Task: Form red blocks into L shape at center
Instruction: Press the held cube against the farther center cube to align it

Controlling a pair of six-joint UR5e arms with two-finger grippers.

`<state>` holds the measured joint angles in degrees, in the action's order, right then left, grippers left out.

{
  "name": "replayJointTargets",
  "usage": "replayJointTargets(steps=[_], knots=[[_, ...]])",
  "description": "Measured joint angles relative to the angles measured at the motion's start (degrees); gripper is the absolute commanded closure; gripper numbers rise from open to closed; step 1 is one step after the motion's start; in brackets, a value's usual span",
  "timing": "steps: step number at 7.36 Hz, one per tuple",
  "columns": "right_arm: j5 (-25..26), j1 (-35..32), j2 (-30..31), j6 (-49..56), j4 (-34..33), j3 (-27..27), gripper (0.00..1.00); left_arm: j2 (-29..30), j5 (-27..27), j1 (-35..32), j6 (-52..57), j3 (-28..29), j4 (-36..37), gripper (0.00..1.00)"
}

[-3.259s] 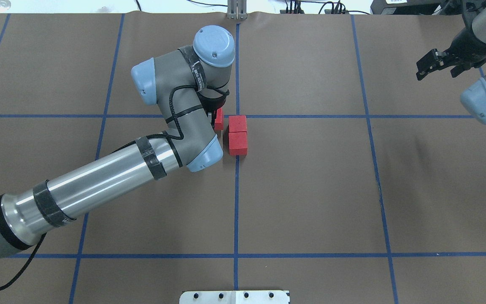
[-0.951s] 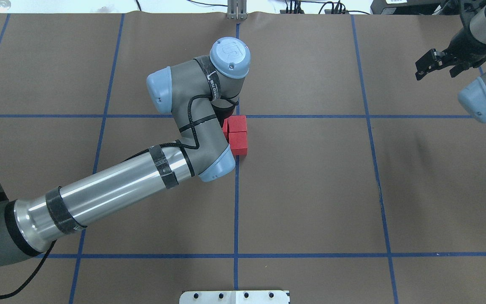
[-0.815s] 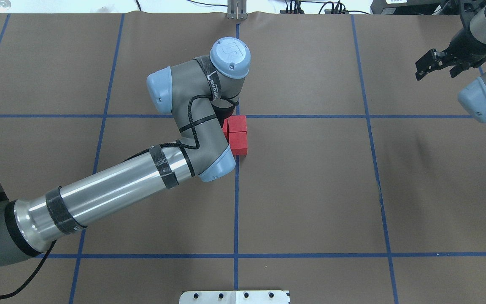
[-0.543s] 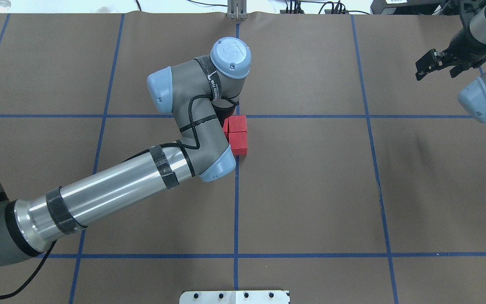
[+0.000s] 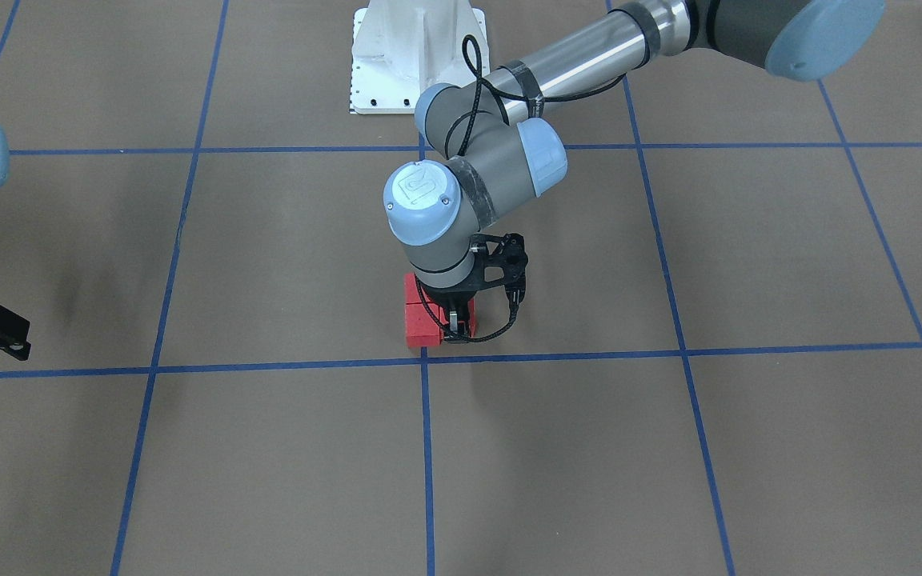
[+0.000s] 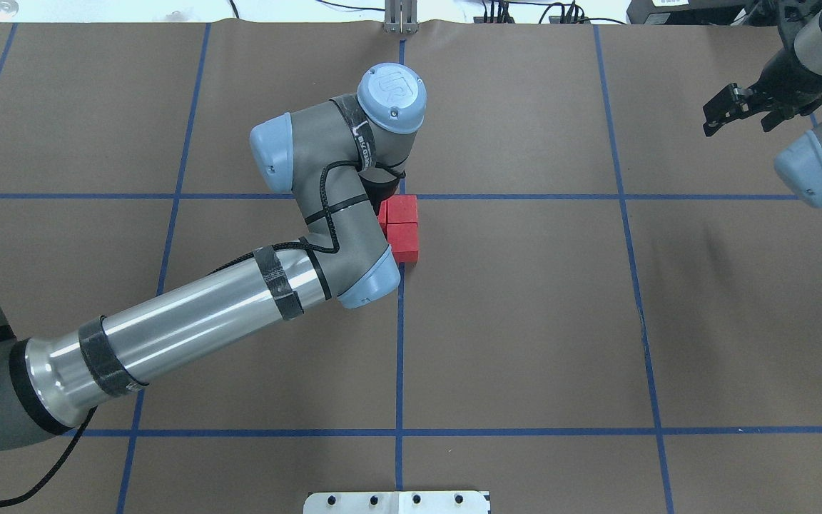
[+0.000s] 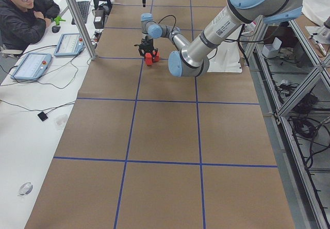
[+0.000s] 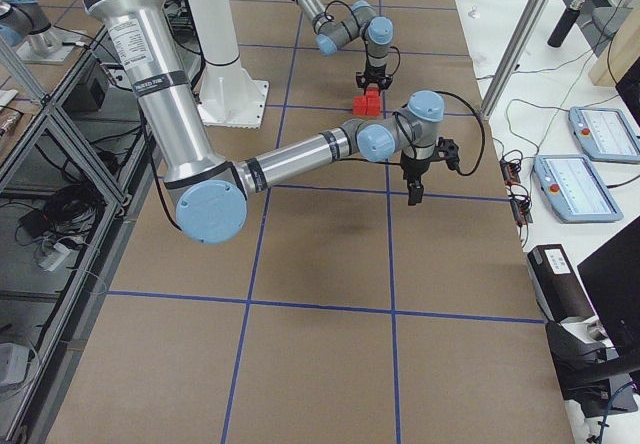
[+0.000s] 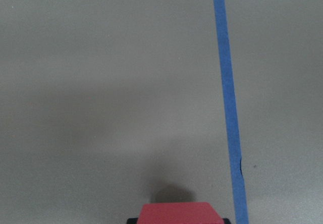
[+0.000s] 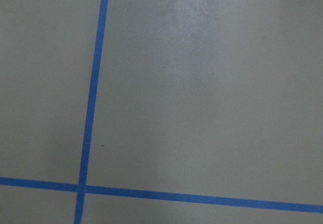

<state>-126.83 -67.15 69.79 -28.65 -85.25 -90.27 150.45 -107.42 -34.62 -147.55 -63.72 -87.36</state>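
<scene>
Two red blocks (image 6: 402,210) (image 6: 404,243) sit in a touching column just on my side of the center (image 6: 401,196) tape crossing. The third red block (image 6: 382,214) is against the left side of the farther one, mostly hidden under my left wrist. In the front view my left gripper (image 5: 455,326) stands upright over this third block (image 5: 466,314) and is shut on it, low at the surface. The left wrist view shows the block's top (image 9: 176,213) at the bottom edge. My right gripper (image 6: 736,118) is open and empty, raised at the far right.
The white base plate (image 6: 397,502) is at the near edge. Blue tape lines (image 6: 625,196) divide the brown paper into squares. An operator (image 7: 26,17) sits at a side desk with tablets beyond the table's far edge.
Since 3.3 s ago my left gripper has carried the third red block to the right, up against the other two. Over the last second it has barely moved. The right arm is still.
</scene>
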Motion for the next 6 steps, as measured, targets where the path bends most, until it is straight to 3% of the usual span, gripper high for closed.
replayJointTargets(steps=[3, 4, 5, 6], knots=[[0.00, 0.04, -0.07, -0.08, 0.00, 0.01, 0.01, -0.02, 0.27, 0.15, 0.28, -0.13, 0.28, 0.63], [0.00, 0.03, -0.08, -0.08, 0.00, 0.01, 0.01, 0.03, 0.28, 0.15, 0.40, -0.16, 0.32, 0.47], [0.00, 0.01, -0.09, -0.09, 0.00, 0.01, 0.01, 0.07, 0.28, 0.11, 0.52, -0.20, 0.39, 0.00], [0.00, 0.02, -0.09, -0.09, 0.00, 0.01, 0.01, 0.09, 0.28, 0.09, 0.59, -0.27, 0.49, 0.00]])
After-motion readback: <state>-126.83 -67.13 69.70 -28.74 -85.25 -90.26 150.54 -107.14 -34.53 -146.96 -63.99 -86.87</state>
